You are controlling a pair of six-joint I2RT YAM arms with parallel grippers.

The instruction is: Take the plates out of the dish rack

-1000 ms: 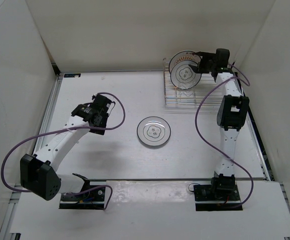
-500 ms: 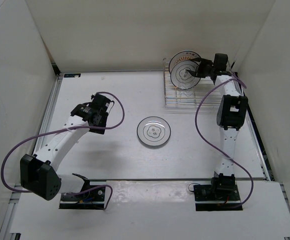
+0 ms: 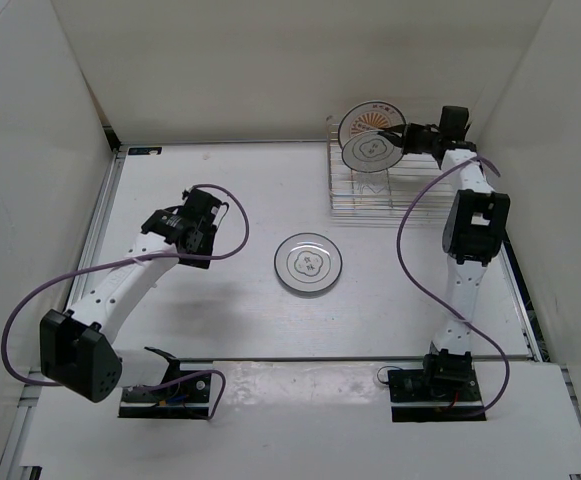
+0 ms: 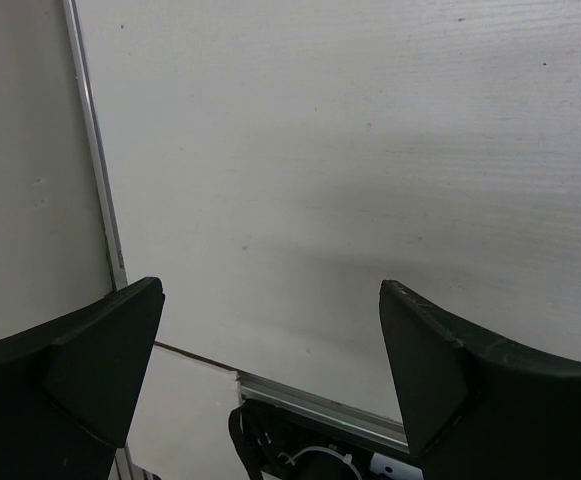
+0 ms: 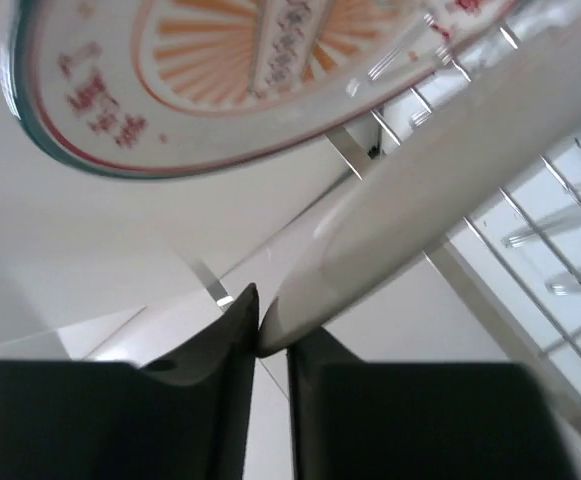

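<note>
The dish rack (image 3: 382,192) stands at the back right with two plates upright in it. My right gripper (image 3: 402,140) is shut on the right rim of the front one, a white plate (image 3: 372,152) with a flower outline. Behind it stands the orange sunburst plate (image 3: 374,113). In the right wrist view my gripper (image 5: 272,340) pinches the edge of the white plate (image 5: 440,180), the orange plate (image 5: 240,70) is above and the rack's wires (image 5: 560,240) are to the right. Another white plate (image 3: 309,263) lies flat mid-table. My left gripper (image 3: 198,232) (image 4: 270,370) hangs open over bare table, holding nothing.
White walls close in the table on the left, back and right, and the rack sits close to the back right corner. An aluminium rail (image 4: 95,170) runs along the table's left edge. Purple cables (image 3: 425,280) loop from both arms.
My right gripper has closed onto the rim of the white plate in the rack, and its wrist has shifted a little toward the front. The left arm has not moved.
</note>
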